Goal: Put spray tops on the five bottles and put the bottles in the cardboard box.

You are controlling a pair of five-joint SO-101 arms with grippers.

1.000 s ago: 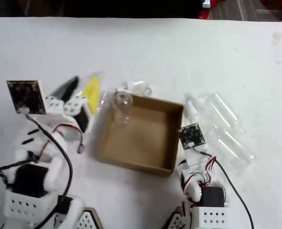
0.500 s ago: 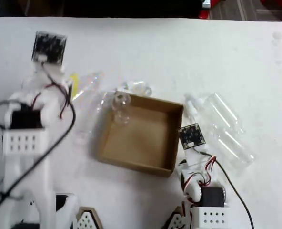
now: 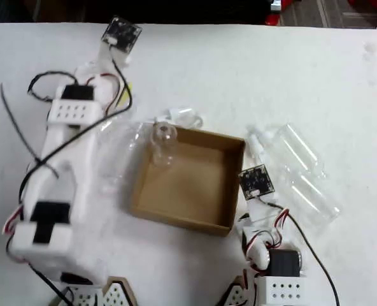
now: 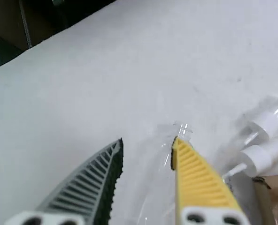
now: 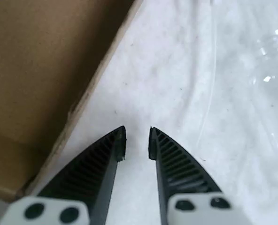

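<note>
Left end effector (image 4: 148, 143) is held low over the desk (image 4: 129, 56) at the far left, its black and yellow fingers spread apart with nothing clamped. A clear bottle (image 4: 157, 157) is seen lying flat in the gap between them. Its neck is pointed away from the wrist, so its long axis runs along the fingers rather than across them. The yellow finger is laid over or against the bottle's side, but the outline is faint, so contact cannot be settled. No top appears to be fitted on the neck. This bottle is judged to be the left arm's to take, since it lies well apart from the other arm. A closure from this pose would be expected to squeeze the body across its width.

Two white spray tops (image 4: 258, 143) are seen lying loose just beside the neck, behind the far wall of the cardboard box (image 3: 176, 220). One upright bottle (image 3: 163, 141) is leaned into the box's far left corner. The box's left wall runs close alongside the lying bottle and could be struck during a lift.

Right end effector (image 5: 136, 140) is held empty, its fingers narrowly apart, over bare desk just beside the box's right wall. A pair of bottles (image 3: 293, 150) lies flat to its right, side by side.
</note>
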